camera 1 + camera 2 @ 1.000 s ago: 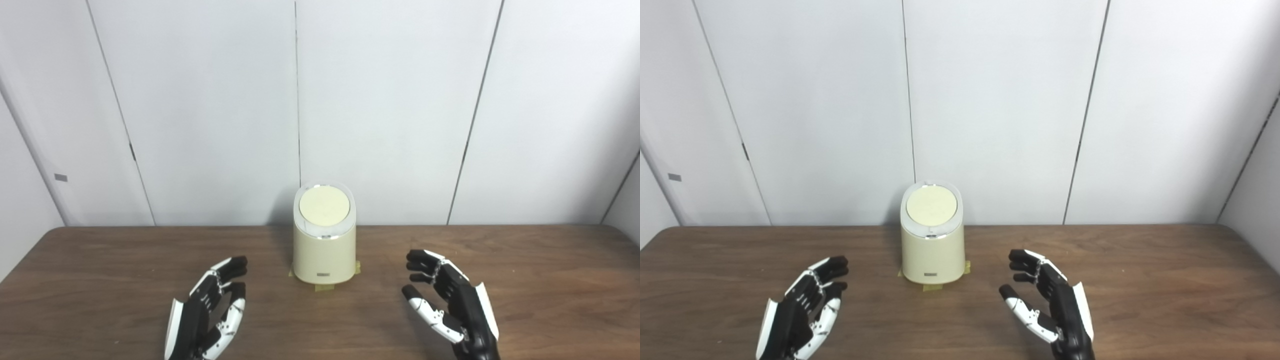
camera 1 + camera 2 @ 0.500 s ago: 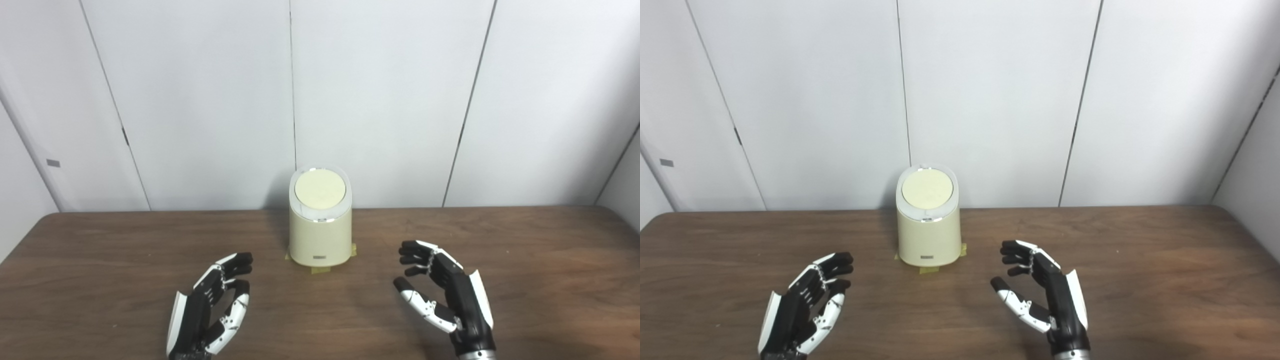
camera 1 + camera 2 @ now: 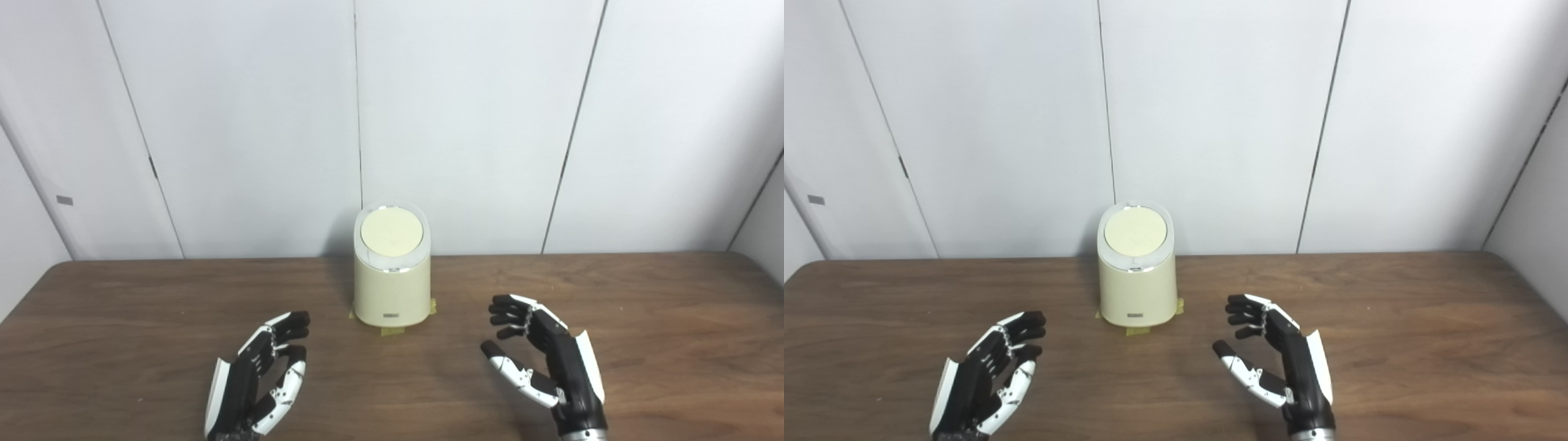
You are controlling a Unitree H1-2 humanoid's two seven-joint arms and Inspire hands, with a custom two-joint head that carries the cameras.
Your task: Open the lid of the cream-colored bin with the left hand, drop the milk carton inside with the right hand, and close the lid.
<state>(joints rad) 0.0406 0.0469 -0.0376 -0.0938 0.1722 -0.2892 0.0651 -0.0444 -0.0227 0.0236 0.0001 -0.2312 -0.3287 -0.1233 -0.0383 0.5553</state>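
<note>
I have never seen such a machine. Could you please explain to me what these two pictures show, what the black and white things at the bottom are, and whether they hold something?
Both pictures show the same scene, taken by two cameras side by side on a humanoid robot's head, so they differ only slightly. The black and white things are the robot's own hands, with fingers and a thumb, reaching in from the bottom edge: the left hand and the right hand. Both are partly closed, fingers curled, and hold nothing. They are above a brown wooden table. Between them, further back, stands a cream-colored bin with its round lid closed. Small pieces of yellowish tape show at the bin's base. Behind it is a plain white panelled wall. No milk carton is visible in either picture.
</note>
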